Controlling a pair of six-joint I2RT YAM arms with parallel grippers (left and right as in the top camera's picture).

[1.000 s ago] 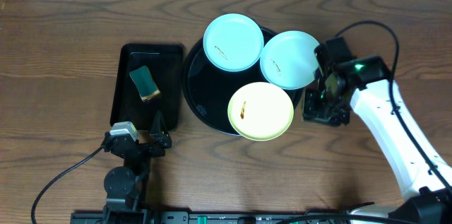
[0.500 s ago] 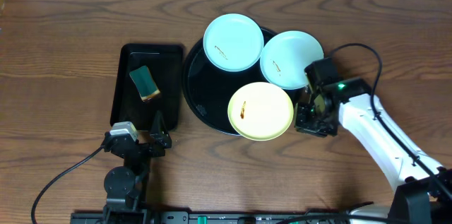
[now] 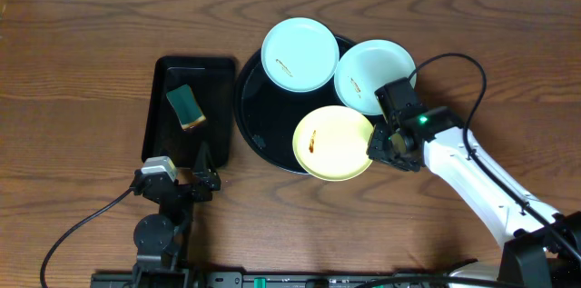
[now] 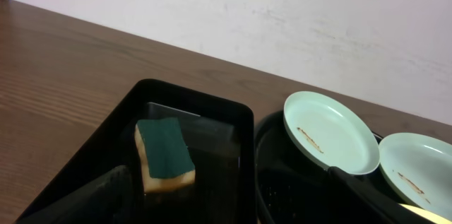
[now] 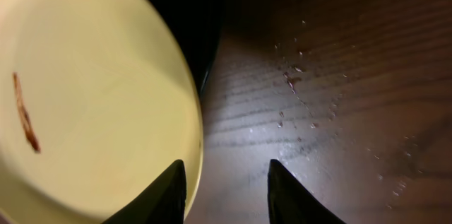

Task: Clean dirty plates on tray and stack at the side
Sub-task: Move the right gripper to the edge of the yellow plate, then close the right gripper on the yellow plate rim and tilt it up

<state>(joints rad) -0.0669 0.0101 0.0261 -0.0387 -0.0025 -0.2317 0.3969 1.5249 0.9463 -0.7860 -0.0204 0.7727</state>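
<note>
The round black tray (image 3: 266,117) holds three plates: a mint-blue plate (image 3: 300,54) at the back, a second mint-blue plate (image 3: 370,74) on its right rim, and a yellow plate (image 3: 332,143) with a brown smear at the front. My right gripper (image 3: 380,145) is at the yellow plate's right edge. In the right wrist view the right gripper (image 5: 226,185) is open: one finger is over the yellow plate's (image 5: 92,97) rim, the other over bare table, gripping nothing. My left gripper (image 3: 201,177) rests open at the table's front left.
A rectangular black tray (image 3: 156,97) left of the round tray holds a green-and-yellow sponge (image 3: 185,107), which the left wrist view shows as the sponge (image 4: 164,155). Water droplets (image 5: 291,81) lie on the wood to the right of the yellow plate. The right arm's cable loops over the right side of the table.
My right gripper has moved left and slightly forward to the yellow plate's right rim, its jaws a little wider. The left arm and the plates have not moved.
</note>
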